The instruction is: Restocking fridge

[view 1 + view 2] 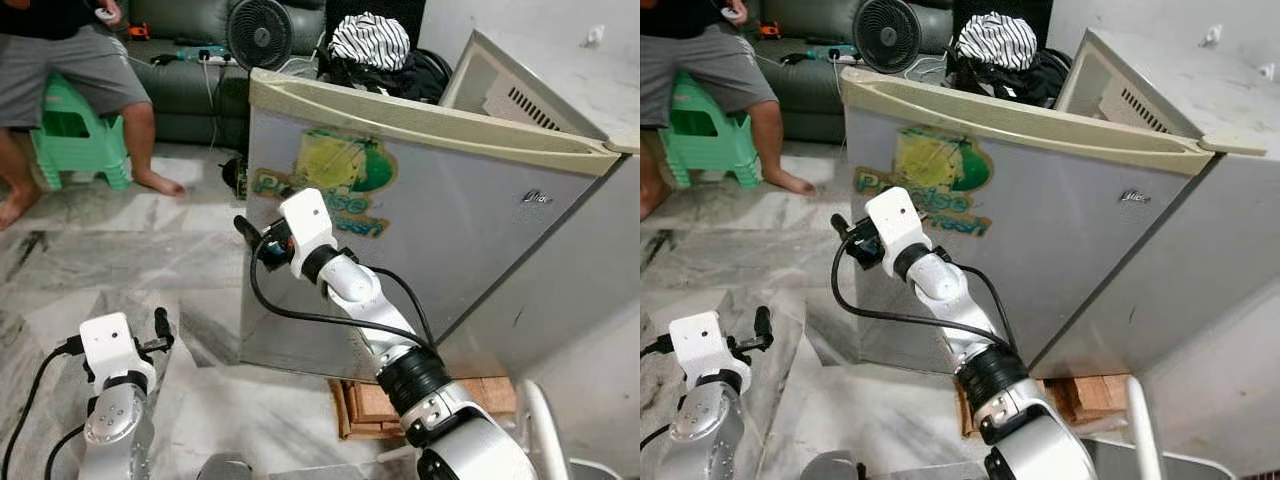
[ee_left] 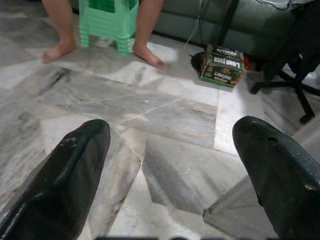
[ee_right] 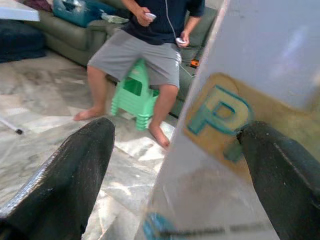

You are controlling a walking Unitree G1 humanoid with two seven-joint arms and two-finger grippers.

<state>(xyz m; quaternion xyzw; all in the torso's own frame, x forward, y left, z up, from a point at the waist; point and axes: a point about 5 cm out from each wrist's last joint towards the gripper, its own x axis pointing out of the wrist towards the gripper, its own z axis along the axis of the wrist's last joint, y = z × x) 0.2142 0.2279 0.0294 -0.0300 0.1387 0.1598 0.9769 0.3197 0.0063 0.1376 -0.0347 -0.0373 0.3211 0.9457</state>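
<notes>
at the free edge of the fridge door [image 1: 420, 230], the right gripper [image 1: 248, 236] straddles the panel with its fingers spread wide, one on each side in the wrist view. the door stands swung out from the fridge [image 1: 560, 110], which sits raised on wooden blocks [image 1: 365, 405]. it looks stiff, smooth and fairly heavy, so that edge is the best hold. left of the door and lower, the left gripper [image 1: 160, 328] hangs wide open over the marble floor [image 1: 130, 270]. beyond the door a person [image 1: 70, 70] sits on a green stool [image 1: 70, 135].

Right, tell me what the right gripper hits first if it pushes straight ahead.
Probably the free edge of the grey fridge door with the yellow-green sticker: the open right gripper straddles that edge, one finger on either side.
</notes>
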